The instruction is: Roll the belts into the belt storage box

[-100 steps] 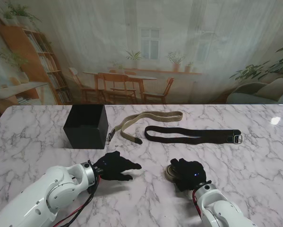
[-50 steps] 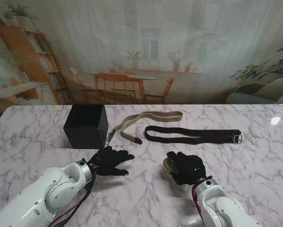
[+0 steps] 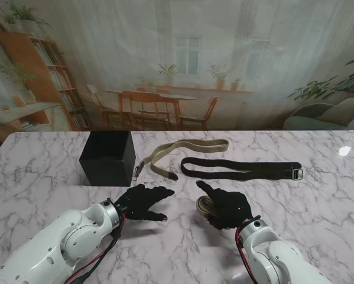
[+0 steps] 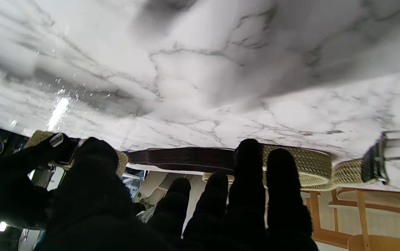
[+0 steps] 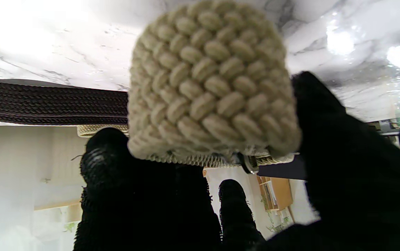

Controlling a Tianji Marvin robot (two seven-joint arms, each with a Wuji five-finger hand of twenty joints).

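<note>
Leftward has gone right hand [image 3: 227,208], clutching rolled belt [image 3: 204,206].

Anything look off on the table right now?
Nothing stands out. The right hand holds a rolled beige belt, the left hand is open, and two flat belts lie beside the black box.

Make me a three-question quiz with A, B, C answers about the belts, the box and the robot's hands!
1. Where is the black box?
A. left of the flat belts
B. right of them
C. under a hand

2. How many belts lie flat, unrolled?
A. one
B. two
C. four

3. What is the right hand doing?
A. holding nothing
B. gripping a rolled tan belt
C. resting on the box

Answers: 1 A, the box stands left of the flat tan belt and dark belt. 2 B, those two. 3 B, the right wrist view shows the roll held between its fingers.
</note>
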